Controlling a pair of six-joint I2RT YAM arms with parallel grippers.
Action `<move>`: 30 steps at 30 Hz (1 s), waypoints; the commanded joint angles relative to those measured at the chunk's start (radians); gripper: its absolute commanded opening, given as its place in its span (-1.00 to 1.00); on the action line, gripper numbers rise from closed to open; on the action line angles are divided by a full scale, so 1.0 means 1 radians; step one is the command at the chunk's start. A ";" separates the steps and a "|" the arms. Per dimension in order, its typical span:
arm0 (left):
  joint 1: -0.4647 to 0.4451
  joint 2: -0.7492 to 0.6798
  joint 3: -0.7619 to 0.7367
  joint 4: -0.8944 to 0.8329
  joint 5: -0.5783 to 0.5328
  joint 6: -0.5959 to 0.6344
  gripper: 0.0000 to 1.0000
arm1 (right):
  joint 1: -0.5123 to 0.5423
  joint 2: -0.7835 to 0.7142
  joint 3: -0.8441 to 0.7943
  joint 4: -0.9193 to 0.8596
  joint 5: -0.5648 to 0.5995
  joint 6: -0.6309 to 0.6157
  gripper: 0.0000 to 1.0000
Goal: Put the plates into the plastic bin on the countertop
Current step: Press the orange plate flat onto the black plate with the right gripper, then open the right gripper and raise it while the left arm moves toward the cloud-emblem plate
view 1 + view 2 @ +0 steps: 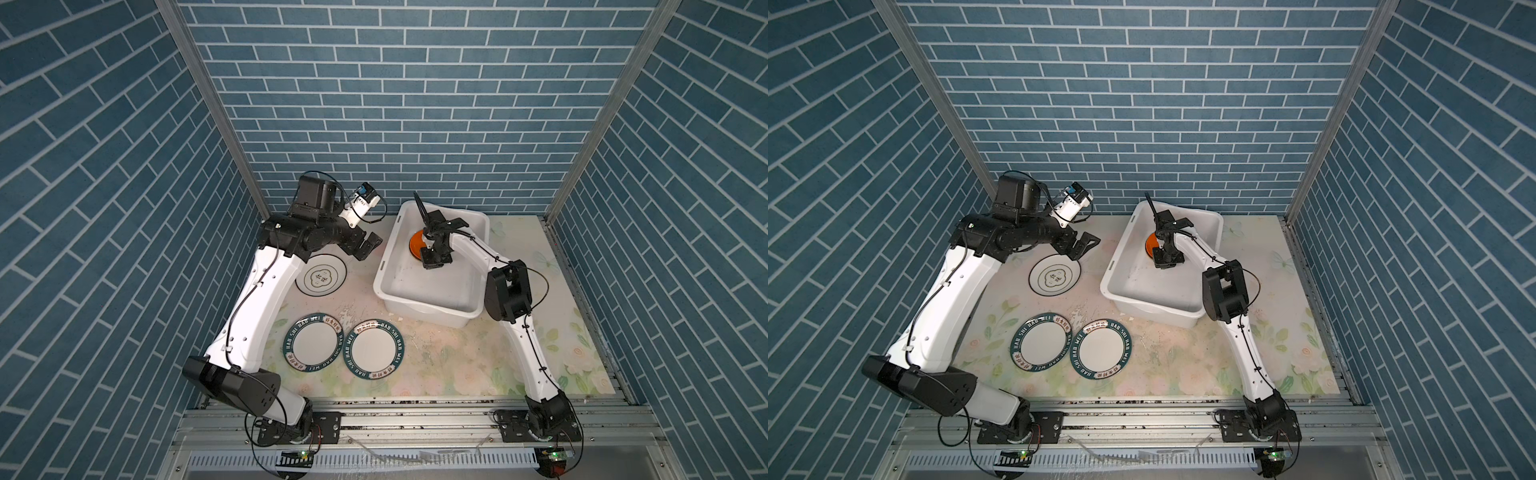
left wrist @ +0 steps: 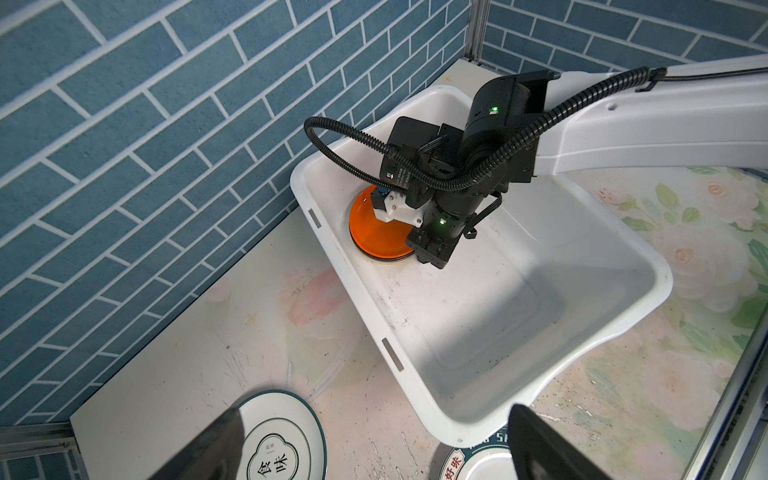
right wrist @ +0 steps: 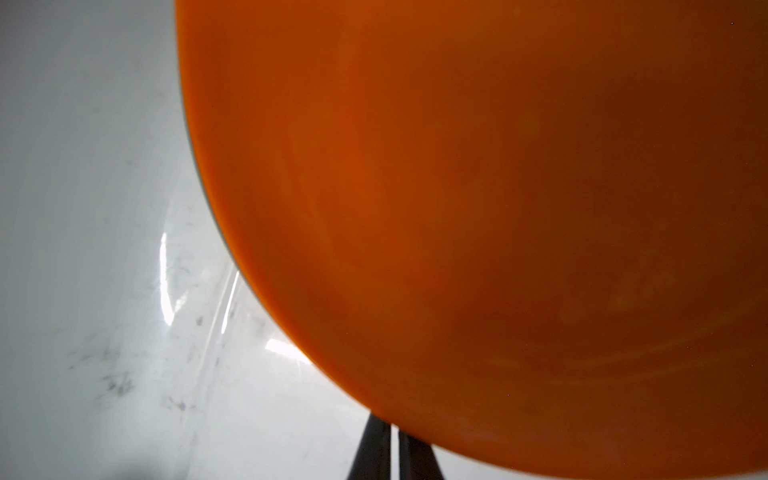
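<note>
- Blue brick-patterned walls (image 1: 415, 104) close in three sides of a flat, pale countertop (image 1: 449, 357) printed with faint pink and green flowers.
- In both top views a large white rectangular plastic bin (image 1: 436, 318) with rounded corners sits right of centre, near the back wall and set at a slant.
- A round, glossy orange plate (image 1: 414, 248) lies in the bin's upper left corner. It rests on other plates (image 2: 386, 261) whose rims just show beneath it in the left wrist view.
- The right gripper (image 2: 430, 257) reaches down into the bin at the orange plate's edge. In the right wrist view its dark fingers (image 3: 372, 453) are pressed almost together. Their tips are hidden behind the plate's rim, so whether they pinch it cannot be told.
- The left gripper (image 1: 368, 246) hangs above the countertop with its claw spread wide and empty, between the bin and a white round black-rimmed plate (image 1: 322, 276) at centre left.
- The emblem in the middle of that plate reads "食味"; the smaller characters above it are too small to read.
- Two white round green-rimmed plates (image 1: 312, 343) lie flat side by side at lower centre left, with their rims meeting.
- Their rims are lettered "HAO SHI HAO WEI", and "好味" shows on a pale panel.
</note>
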 commanded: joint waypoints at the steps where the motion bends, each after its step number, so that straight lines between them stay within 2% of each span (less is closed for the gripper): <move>1: 0.006 -0.018 -0.010 0.008 0.009 0.000 0.99 | -0.007 0.019 0.025 -0.004 0.049 -0.019 -0.80; 9: 0.006 -0.018 -0.011 0.010 0.006 0.002 0.99 | -0.015 0.019 0.041 0.006 0.090 -0.017 -0.77; 20: 0.006 -0.020 -0.013 0.008 0.006 0.003 0.99 | -0.020 0.014 0.055 0.002 0.077 -0.016 -0.74; 30: 0.015 -0.039 -0.047 0.000 -0.010 0.010 0.99 | -0.025 -0.150 -0.037 0.038 0.041 -0.007 -0.65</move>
